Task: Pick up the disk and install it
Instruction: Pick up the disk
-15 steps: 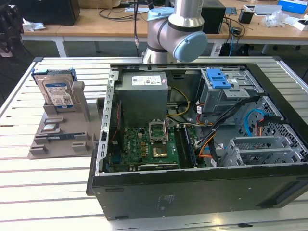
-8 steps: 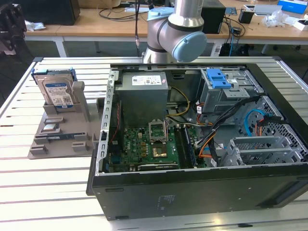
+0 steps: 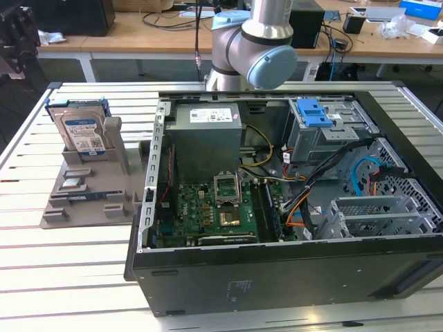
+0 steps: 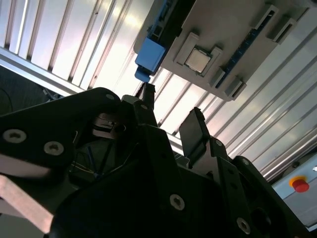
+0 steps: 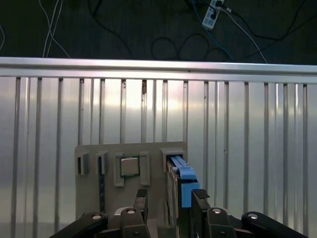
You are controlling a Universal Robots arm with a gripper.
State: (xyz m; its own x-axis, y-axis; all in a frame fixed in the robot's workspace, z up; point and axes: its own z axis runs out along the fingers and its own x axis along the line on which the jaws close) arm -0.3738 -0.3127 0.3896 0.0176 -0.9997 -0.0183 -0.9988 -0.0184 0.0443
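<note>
Because the flat rectangular silver hard drive with a white-and-blue label in a blue plastic carrier (image 3: 82,131) stands on edge in a grey plastic holder (image 3: 104,181), the grasp will probably go best if the fingers straddle its thin edge squarely, close on the two broad faces and lift straight along the slot without dragging on the holder; in the exterior view the grey-and-blue robot arm (image 3: 256,41) rises behind an open black computer case (image 3: 277,277), which lies on a slatted aluminium table (image 3: 41,263), with wooden desks and cables (image 3: 138,28) in the room beyond. In the second wrist view the black gripper (image 4: 171,101) has its fingers partly open around nothing, the disk's blue end (image 4: 150,52) lies just ahead of one fingertip (image 4: 147,90), and a small square silver chip (image 4: 198,58) sits in the holder (image 4: 233,25) further out. In the first wrist view the gripper (image 5: 171,192) hangs above the holder (image 5: 86,198), the disk (image 5: 183,181) lies in the gap but close to one finger (image 5: 199,194), so centring looks worthwhile; past the table (image 5: 247,148) edge is dark floor with cables (image 5: 213,7).
</note>
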